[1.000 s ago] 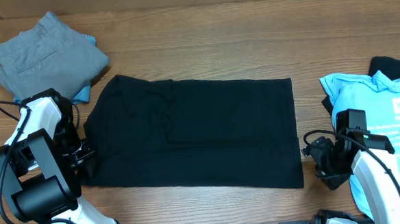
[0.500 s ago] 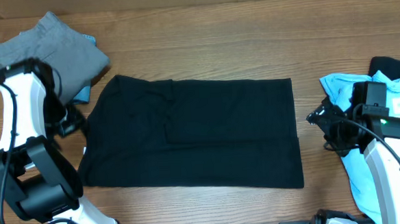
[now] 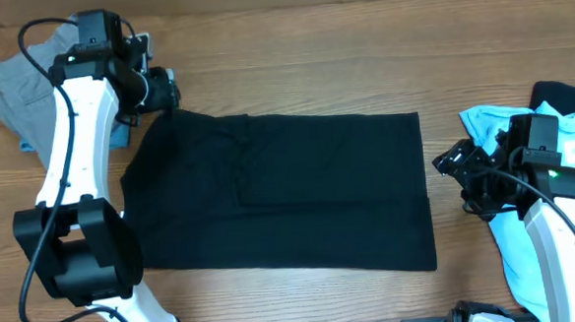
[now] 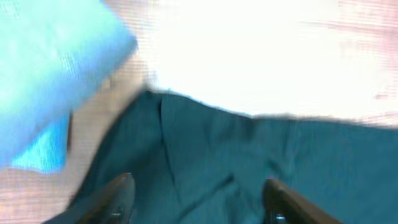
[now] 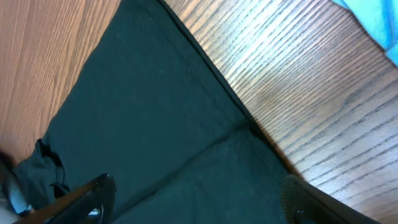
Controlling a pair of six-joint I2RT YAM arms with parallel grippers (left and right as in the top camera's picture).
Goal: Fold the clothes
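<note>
The black shirt (image 3: pixel 279 196) lies spread flat mid-table (image 3: pixel 311 51), with the left claw (image 3: pixel 168 90) spread and empty by its upper-left corner, next to the grey trousers (image 3: pixel 23 91), and the right claw (image 3: pixel 447 164) spread and empty off its right edge, beside the blue tee (image 3: pixel 574 166).
</note>
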